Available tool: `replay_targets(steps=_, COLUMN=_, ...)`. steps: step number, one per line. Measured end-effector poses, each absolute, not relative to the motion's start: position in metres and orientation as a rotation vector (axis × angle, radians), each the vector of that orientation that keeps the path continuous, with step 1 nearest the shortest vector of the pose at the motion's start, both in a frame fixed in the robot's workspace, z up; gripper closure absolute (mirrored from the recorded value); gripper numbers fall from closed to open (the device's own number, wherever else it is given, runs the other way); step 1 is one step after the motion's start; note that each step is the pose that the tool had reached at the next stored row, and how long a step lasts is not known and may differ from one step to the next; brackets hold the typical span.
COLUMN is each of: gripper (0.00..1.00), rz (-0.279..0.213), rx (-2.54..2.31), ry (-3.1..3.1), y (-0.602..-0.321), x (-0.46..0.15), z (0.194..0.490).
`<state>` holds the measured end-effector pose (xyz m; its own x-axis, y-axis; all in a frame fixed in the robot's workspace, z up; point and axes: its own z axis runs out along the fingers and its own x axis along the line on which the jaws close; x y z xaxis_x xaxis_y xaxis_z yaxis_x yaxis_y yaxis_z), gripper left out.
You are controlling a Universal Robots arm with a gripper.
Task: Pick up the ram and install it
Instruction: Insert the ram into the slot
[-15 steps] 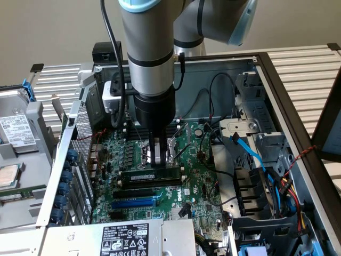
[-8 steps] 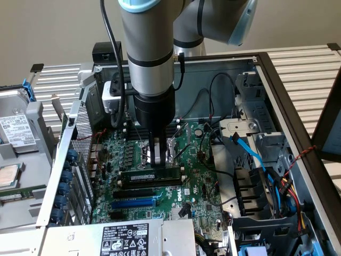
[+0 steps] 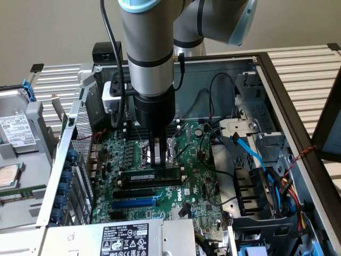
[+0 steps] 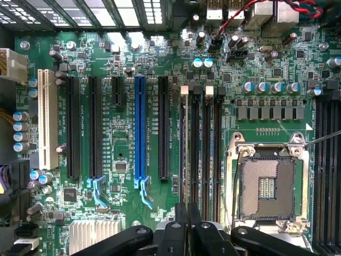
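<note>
As seen in the exterior view, reaches down over the motherboard [image 3: 200, 186] with gripper [image 3: 156, 162] narrowed above the ram [image 3: 170, 175], holding nothing, stick on edge along the slots [image 3: 136, 191]. As seen from the wrist, holds fingers [image 4: 180, 229] nearly together above the slots, beside the socket [image 4: 266, 186].
</note>
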<state>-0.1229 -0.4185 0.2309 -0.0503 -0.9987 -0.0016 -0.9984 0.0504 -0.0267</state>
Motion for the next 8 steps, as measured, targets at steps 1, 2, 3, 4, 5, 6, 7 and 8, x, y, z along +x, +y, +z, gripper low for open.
replay_targets(steps=1, gripper=0.87, rz=-0.028, rx=-2.151, ry=2.262, y=-0.4185, x=-0.1230, z=0.2308)
replay_targets(steps=2, gripper=0.87, rz=-0.029, rx=-2.151, ry=2.262, y=-0.4185, x=-0.1230, z=0.2307)
replay_targets(steps=3, gripper=0.87, rz=-0.028, rx=-2.151, ry=2.263, y=-0.4185, x=-0.1232, z=0.2307)
replay_targets(steps=4, gripper=0.87, rz=-0.028, rx=-2.151, ry=2.263, y=-0.4185, x=-0.1232, z=0.2305)
replay_targets(steps=5, gripper=0.87, rz=-0.028, rx=-2.151, ry=2.263, y=-0.4184, x=-0.1232, z=0.2305)
replay_targets(steps=6, gripper=0.87, rz=-0.029, rx=-2.151, ry=2.263, y=-0.4185, x=-0.1231, z=0.2304)
replay_targets(steps=7, gripper=0.87, rz=-0.028, rx=-2.151, ry=2.263, y=-0.4185, x=-0.1231, z=0.2304)
replay_targets(steps=8, gripper=0.87, rz=-0.028, rx=-2.151, ry=2.263, y=-0.4185, x=-0.1231, z=0.2304)
